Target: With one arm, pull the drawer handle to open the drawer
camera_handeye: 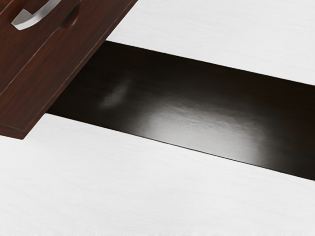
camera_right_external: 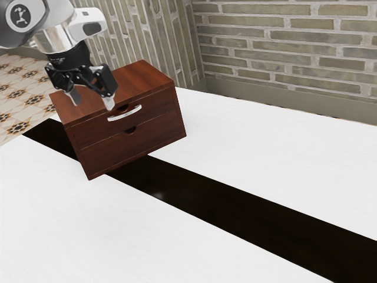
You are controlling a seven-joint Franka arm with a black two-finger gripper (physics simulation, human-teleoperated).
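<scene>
Arm: enters from the upper left of the exterior view, its silver and white wrist section pointing down toward the cabinet.

End effector [camera_right_external: 92, 101]: black, in the upper left of the frame, hanging over the front top edge of the cabinet [camera_right_external: 144, 79]. Its two fingers [camera_right_external: 72, 93] are spread wide apart and pinch nothing. The finger nearer the frame's centre ends just beside the left end of the handle [camera_right_external: 125, 113]. Whether it touches the handle cannot be told.

Cabinet: dark red-brown wood with two drawer fronts, set at a slant on the table [camera_right_external: 277, 153], left of centre in the frame. It stands partly on a glossy black strip [camera_right_external: 247, 212] that crosses the white table from the left edge to the lower right.

Upper drawer [camera_right_external: 150, 109]: carries the curved silver handle, with a shallow scoop behind it. In the exterior view its front appears level with the lower drawer [camera_right_external: 141, 144] front.

Wrist view: a corner of the cabinet [camera_handeye: 34, 73] and one end of the handle [camera_handeye: 34, 14] lie near the hand. The black strip [camera_handeye: 197, 113] runs out from under the cabinet's lower edge, with white table [camera_handeye: 147, 196] on both sides.
</scene>
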